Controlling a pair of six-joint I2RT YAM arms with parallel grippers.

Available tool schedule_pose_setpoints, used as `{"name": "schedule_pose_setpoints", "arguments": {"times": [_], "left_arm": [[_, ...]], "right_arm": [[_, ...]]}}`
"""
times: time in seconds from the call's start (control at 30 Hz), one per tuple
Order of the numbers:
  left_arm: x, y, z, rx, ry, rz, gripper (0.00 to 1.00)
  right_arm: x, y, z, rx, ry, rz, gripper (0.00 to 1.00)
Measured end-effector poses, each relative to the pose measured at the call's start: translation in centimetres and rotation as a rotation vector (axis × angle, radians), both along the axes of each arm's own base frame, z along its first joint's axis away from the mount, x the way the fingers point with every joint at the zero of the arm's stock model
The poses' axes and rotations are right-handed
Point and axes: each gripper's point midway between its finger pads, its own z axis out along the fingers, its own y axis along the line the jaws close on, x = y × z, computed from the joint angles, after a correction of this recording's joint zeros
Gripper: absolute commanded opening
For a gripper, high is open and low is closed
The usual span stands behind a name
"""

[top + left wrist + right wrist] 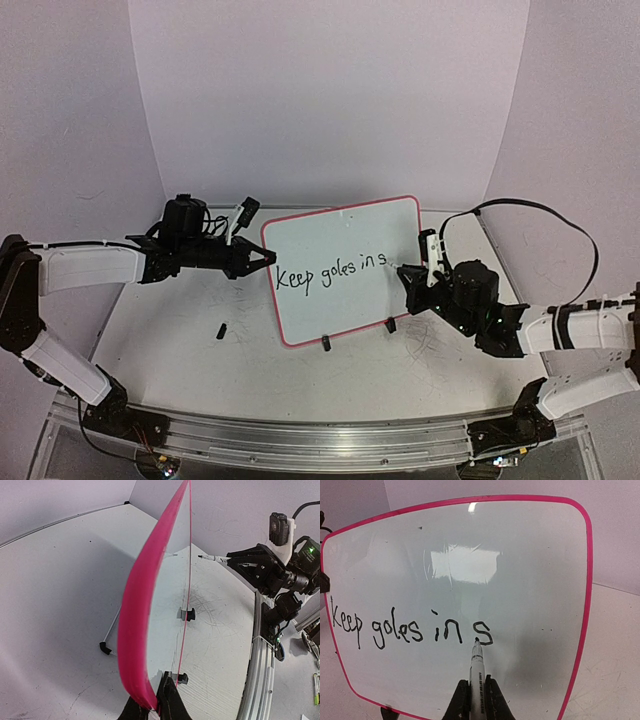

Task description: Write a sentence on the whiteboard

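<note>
Right wrist view is showing the sentence (410, 627) at "Keep goles in s" on the whiteboard (520, 555), which is standing mid-table. The marker (476, 672), clamped in the right gripper (477, 692), is touching the "s". The left gripper (152, 702) is pinching the whiteboard's edge, so light, level strokes seem wise.

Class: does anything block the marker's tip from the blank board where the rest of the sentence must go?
Nothing visible does. The marker in the right gripper touches the s; the board beyond it is bare.
</note>
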Motion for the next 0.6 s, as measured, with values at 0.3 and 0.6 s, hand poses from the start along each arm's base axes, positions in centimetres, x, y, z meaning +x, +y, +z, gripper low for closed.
{"name": "schedule_pose_setpoints", "arguments": {"times": [0.3, 0.6], "left_arm": [[0.00, 0.00, 0.00, 0.000, 0.000, 0.000, 0.00], [-0.04, -0.08, 0.02, 0.000, -0.001, 0.000, 0.00]], "right_arm": [[0.13, 0.17, 0.02, -0.002, 0.002, 0.001, 0.00], [0.13, 0.18, 0.00, -0.003, 0.003, 0.002, 0.00]]}}
